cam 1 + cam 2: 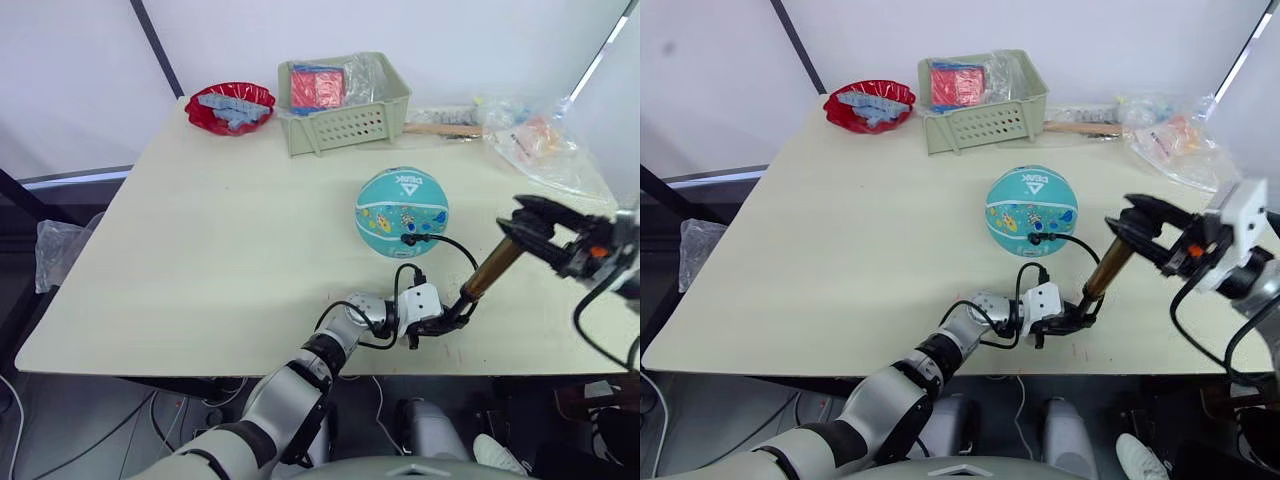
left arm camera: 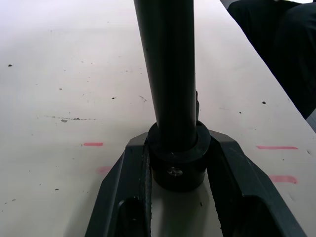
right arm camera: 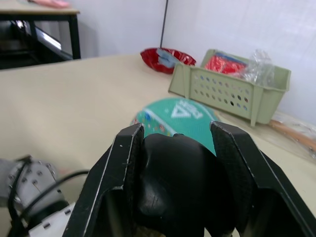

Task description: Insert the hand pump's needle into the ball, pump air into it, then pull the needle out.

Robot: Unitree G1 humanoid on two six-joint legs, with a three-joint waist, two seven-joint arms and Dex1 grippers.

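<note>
1. My left pincer is clamped tight on the black base cap of the hand pump, low on the worktop; both fingers press the cap's sides
2. My right pincer is closed around the pump's black handle at the raised end, so the gold barrel tilts up to my right
3. The ball sits on the worktop just beyond the pump, triangle logo facing up
4. The black hose arcs from the pump to the ball's near side; the needle itself I can't make out, too small at the fitting
5. Behind: green basket, red bowl, crumpled plastic bags
</note>
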